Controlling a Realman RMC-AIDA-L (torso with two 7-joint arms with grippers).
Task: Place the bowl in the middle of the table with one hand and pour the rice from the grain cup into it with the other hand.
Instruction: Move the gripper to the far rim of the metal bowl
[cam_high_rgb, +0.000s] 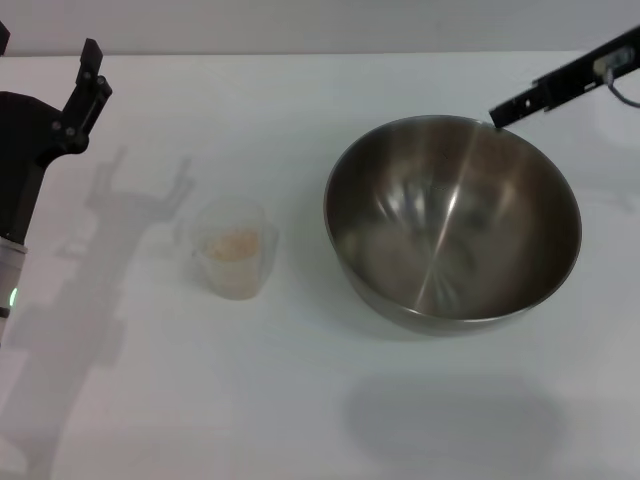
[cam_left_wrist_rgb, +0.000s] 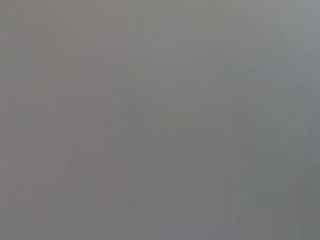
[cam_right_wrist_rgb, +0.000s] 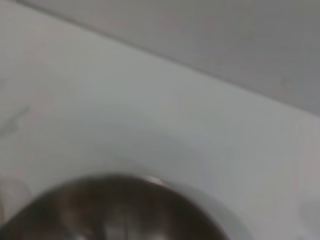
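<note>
The steel bowl (cam_high_rgb: 452, 225) is right of the table's middle, and a shadow lies apart on the white table (cam_high_rgb: 300, 400) in front of it, but the bowl rests on the surface. My right gripper (cam_high_rgb: 497, 117) reaches in from the far right and is open near the bowl's far rim. The bowl's rim also shows in the right wrist view (cam_right_wrist_rgb: 150, 181). The clear grain cup (cam_high_rgb: 233, 262) stands upright left of the bowl, with rice (cam_high_rgb: 233, 243) inside. My left gripper (cam_high_rgb: 45, 55) is open and empty at the far left, well behind the cup. The left wrist view shows only plain grey.
The table's far edge (cam_high_rgb: 300, 52) runs along the top of the head view. My left arm's dark body (cam_high_rgb: 20, 150) stands at the left edge and casts a shadow toward the cup.
</note>
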